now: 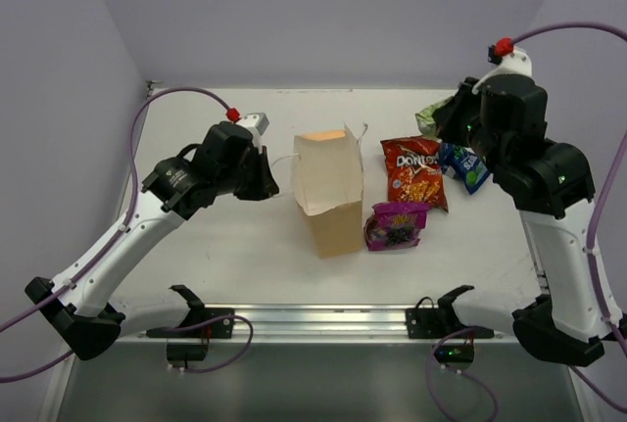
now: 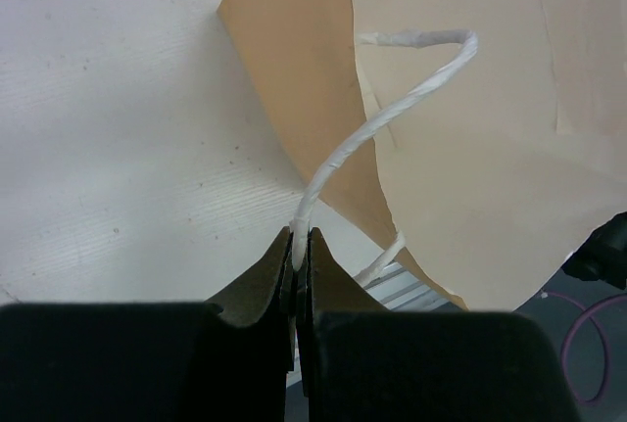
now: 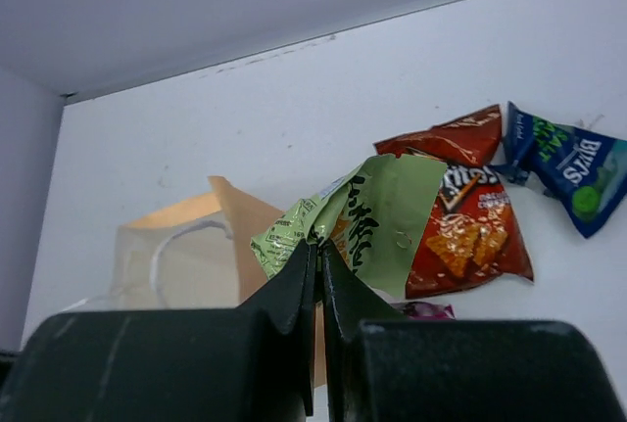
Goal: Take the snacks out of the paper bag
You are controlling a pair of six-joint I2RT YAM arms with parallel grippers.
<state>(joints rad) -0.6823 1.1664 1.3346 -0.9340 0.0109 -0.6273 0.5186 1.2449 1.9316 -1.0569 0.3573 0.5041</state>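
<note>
The white counter carries the paper bag, upright near its middle. Toward the right edge lie the red Doritos bag, the purple packet and the blue packet. The right fingers pinch a green packet. The left fingers are clamped on the bag's white cord handle.

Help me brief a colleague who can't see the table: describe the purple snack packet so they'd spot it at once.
Find the tan paper bag in the middle of the table. Just right of its near end lies the purple packet, on the near side of the red Doritos bag. It is the only purple snack and the one nearest the table's front edge.
</note>
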